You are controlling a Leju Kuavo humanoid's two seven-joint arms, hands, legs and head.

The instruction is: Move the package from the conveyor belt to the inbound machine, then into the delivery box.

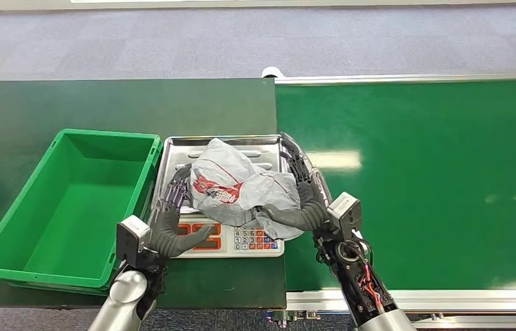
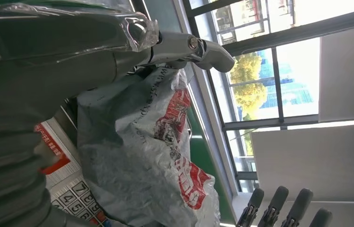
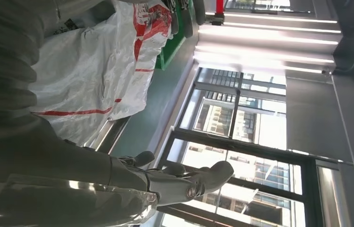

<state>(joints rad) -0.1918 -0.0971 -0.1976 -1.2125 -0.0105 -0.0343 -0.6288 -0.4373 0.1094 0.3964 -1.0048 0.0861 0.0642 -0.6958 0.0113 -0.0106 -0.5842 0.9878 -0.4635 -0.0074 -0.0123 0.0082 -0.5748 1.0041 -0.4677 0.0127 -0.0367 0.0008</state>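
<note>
Nearest you, both arms come up from the lower edge and meet over the inbound machine, a scale with a red display and keypad on its near face and a steel tray on top. Your left robot hand sits at the tray's near-left corner, fingers spread against the left side of the package, thumb lying across the display. Your right robot hand lies along the tray's right edge with fingers stretched far and the thumb lying across the bag's near-right side. The two hands seem to cradle the bag between them, though from these views you cannot tell whether either has a firm hold or only presses on it.

The package is a crumpled grey plastic bag with red print, resting on the tray, its near edge overhanging the keypad.

Left of the scale stands the green delivery box on the dark bench. To the right, the green conveyor belt stretches away.
</note>
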